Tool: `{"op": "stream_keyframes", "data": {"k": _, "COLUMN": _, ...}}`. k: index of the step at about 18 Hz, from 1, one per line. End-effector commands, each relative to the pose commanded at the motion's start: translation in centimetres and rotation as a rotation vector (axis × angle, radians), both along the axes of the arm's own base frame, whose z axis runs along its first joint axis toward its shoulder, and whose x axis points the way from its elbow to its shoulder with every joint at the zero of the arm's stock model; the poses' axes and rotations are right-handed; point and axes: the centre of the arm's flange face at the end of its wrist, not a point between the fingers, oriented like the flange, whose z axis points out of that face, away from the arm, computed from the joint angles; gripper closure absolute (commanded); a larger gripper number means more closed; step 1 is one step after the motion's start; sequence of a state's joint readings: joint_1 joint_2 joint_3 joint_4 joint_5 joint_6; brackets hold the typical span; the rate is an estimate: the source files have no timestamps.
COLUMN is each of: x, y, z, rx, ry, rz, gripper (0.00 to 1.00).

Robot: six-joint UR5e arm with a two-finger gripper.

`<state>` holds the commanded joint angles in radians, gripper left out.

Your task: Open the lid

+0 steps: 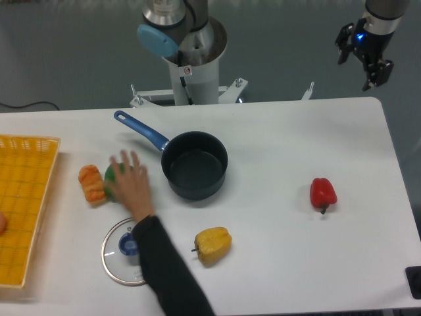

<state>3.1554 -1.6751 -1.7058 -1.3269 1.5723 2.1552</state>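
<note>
Waiting high at the far right corner, my claw [366, 52] hangs above the table's [296, 131] back edge with its fingers spread and nothing between them. By my reckoning the lifting itself looks already done — the saucepan [195, 164] stands uncovered in the middle of the table, and the lid [123, 251] lies flat on the tabletop near the front left, blue knob up.

A person's hand [131, 184] reaches in from the front edge, its dark sleeve [168, 273] crossing the lid's right half. The hand holds something green [110, 181] just beside the orange item [92, 184] left of the pan. I cannot say what that green thing is.

From my claw the lid sits well apart — diagonally across the whole table, beyond the pan. If any further move is wanted, it calls first for the arm to clear off, since any approach to the knob would cross that sleeve. The yellow pepper [212, 244] rests just right of the lid, the red pepper [323, 193] towards my side.
</note>
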Motion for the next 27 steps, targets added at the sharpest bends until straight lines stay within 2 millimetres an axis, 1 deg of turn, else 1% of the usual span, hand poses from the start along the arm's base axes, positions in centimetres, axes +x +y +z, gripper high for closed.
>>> {"op": "stream_keyframes", "data": {"k": 12, "x": 0.1, "y": 0.3, "z": 0.0, "rx": 0.000, "ry": 0.000, "rz": -0.005, "gripper": 0.00}}
{"op": "stream_keyframes", "data": {"k": 27, "x": 0.3, "y": 1.3, "z": 0.0, "rx": 0.005, "ry": 0.005, "rz": 0.002, "gripper": 0.00}}
